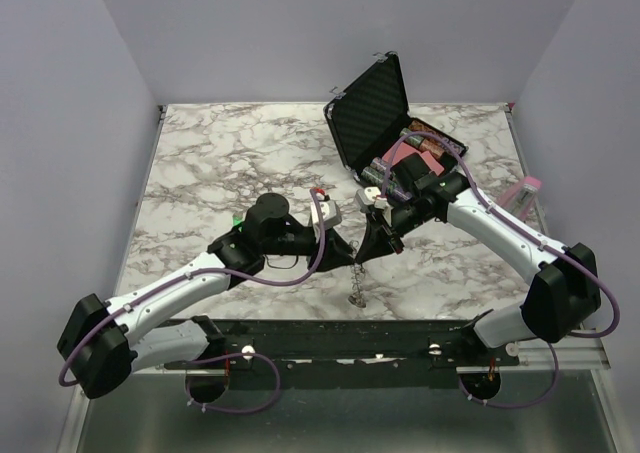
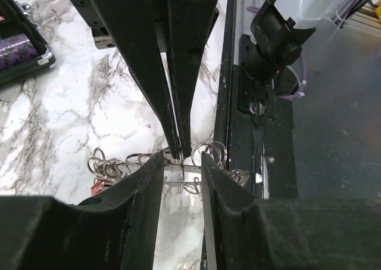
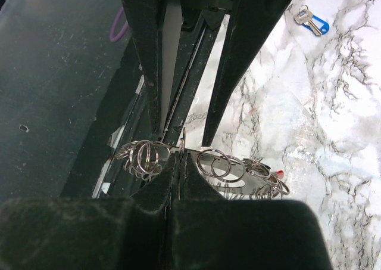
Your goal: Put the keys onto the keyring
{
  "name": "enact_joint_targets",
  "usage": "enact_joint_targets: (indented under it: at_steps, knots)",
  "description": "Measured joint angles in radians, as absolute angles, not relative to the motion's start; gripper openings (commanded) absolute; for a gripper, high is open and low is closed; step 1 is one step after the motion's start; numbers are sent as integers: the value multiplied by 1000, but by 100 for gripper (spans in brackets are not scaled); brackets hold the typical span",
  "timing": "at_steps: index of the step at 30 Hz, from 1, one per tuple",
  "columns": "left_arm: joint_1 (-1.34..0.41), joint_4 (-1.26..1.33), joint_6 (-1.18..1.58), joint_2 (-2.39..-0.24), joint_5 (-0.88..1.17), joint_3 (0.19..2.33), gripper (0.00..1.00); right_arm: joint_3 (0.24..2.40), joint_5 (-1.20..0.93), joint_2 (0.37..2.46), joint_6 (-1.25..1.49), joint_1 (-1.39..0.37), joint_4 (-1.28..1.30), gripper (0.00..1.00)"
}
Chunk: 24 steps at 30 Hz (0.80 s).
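While the right claw [image 3: 177, 163] is pinched shut on a ring of the keyring [image 3: 143, 155], which dangles by the desk's [image 1: 220, 163] near edge, we judge the half-open left claw [image 2: 181, 165] straddling it must close there to take hold of the keyring so the right claw can let go.

I'm counting two arms here, the left arm [image 1: 170, 298] and the right arm [image 1: 510, 228]. I'm seeing one black case [image 1: 370, 103], one keyring chain [image 3: 143, 157], and just one blue-tagged key [image 3: 309, 22] showing clearly.
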<state>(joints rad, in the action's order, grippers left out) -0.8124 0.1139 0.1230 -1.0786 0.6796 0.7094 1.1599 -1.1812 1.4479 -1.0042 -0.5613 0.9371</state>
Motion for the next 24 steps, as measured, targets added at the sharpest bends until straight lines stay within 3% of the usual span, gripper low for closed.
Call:
enact_joint_targets:
  at_steps: [4, 8, 11, 19, 24]
  knots:
    - [-812, 101, 121, -1095, 698, 713, 31, 1160, -1181, 1448, -1004, -561, 937, 1]
    - [-812, 77, 119, -1122, 714, 731, 20, 1160, -1181, 1448, -1004, -561, 937, 0]
    - [-812, 63, 115, -1139, 720, 751, 0, 1160, -1181, 1448, -1004, -561, 937, 0]
    - [-809, 49, 108, -1148, 730, 762, 0, 1160, -1180, 1448, -1003, -561, 942, 5]
    - [-810, 102, 129, -1091, 701, 705, 0, 1160, -1196, 1448, -1001, -565, 936, 16]
